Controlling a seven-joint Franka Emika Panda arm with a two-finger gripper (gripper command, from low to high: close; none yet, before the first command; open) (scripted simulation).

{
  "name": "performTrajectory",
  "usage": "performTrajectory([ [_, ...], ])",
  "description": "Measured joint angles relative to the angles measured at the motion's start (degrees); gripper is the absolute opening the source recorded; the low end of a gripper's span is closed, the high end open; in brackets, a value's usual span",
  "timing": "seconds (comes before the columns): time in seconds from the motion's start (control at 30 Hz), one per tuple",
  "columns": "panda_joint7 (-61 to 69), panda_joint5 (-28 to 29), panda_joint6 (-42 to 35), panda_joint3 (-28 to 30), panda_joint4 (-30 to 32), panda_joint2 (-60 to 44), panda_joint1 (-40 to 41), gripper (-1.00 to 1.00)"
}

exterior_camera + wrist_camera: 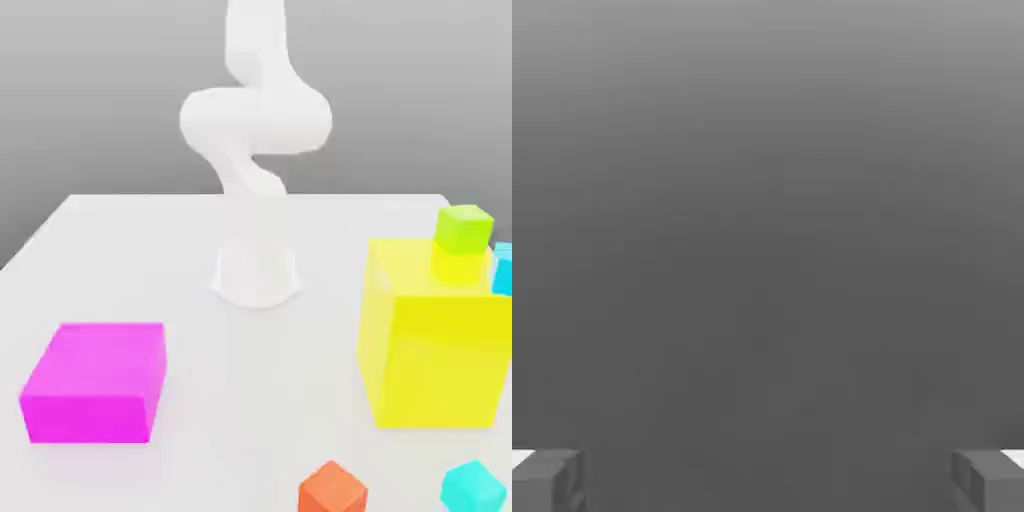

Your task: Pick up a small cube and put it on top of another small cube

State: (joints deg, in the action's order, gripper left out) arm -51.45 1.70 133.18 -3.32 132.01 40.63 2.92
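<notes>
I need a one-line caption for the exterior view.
White arm on table, with magenta block, yellow block, small green cube.

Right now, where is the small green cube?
In the exterior view, the green cube sits at the right, on the big yellow block's far top corner, with a cyan cube just to its right.

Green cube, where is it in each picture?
Exterior view: the green cube is at the exterior view's right, by the top back edge of the yellow block.
Hand view: the open gripper faces the plain grey backdrop.
Shared landmark: the same grey backdrop is behind the table in the exterior view.
</notes>
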Motion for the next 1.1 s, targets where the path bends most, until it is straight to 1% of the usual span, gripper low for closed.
performTrajectory([
  [0.27,-19.2,6.9,4.5,-10.0,0.7,-16.9,8.2,0.0],
  [0.47,-34.2,13.1,7.6,-14.0,1.2,-29.6,10.9,0.0],
  [0.6,-43.4,16.3,9.8,-15.2,1.6,-37.9,11.2,0.0],
  [0.7,-49.5,17.4,11.7,-15.1,2.0,-43.7,10.5,0.0],
  [0.83,-56.0,16.6,14.7,-15.0,2.6,-50.9,9.4,0.0],
  [0.97,-60.4,13.0,18.1,-15.9,3.4,-57.2,8.6,0.0],
  [1.0,-61.4,12.7,19.3,-15.8,3.3,-58.9,8.3,0.0],
  [1.1,-64.3,15.4,23.6,-13.2,2.3,-64.8,6.3,0.0],
])
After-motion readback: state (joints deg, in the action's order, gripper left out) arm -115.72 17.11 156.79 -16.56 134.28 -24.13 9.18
